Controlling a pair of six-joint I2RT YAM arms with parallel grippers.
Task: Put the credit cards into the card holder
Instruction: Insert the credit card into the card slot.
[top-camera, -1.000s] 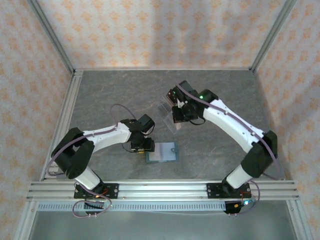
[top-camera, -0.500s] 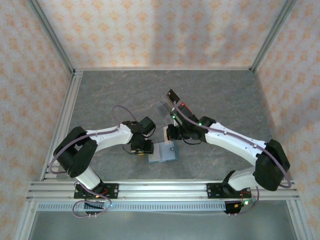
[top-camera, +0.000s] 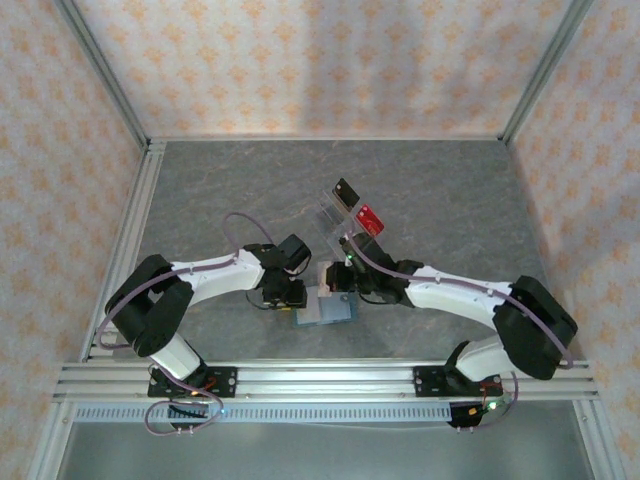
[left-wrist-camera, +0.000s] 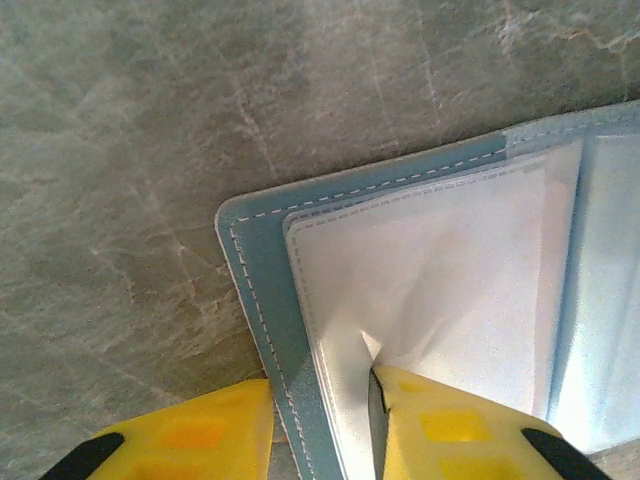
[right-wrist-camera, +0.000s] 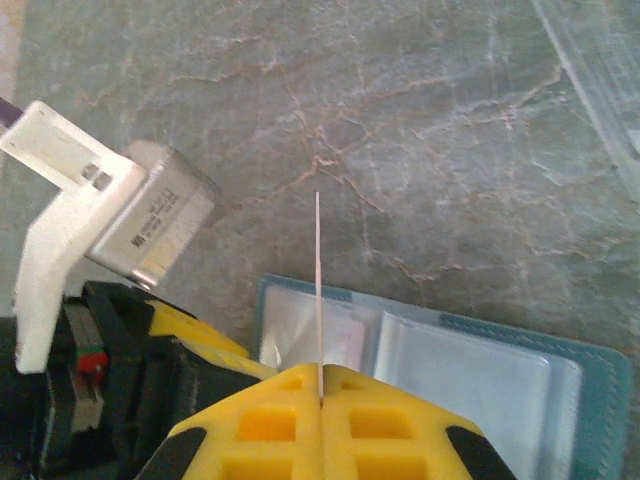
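Left pincer (left-wrist-camera: 322, 430) closing on card holder (left-wrist-camera: 440, 290) edge, holding a sleeve open. Right pincer (right-wrist-camera: 321, 385) clamped on a thin, probably card-like sheet (right-wrist-camera: 318, 290) edge-on above it. Black card (top-camera: 347, 192) and red card (top-camera: 370, 219) not yet inserted.

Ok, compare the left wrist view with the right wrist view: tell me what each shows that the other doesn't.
Left wrist: the left pincer closing on the holder's teal cover and pale inner sheet at its corner.

Right wrist: the right pincer shut on a thin card, seen edge-on, standing above the holder; the left pincer's body beside it; a clear rack's edge at the far right.

Both: the open holder on the grey table.
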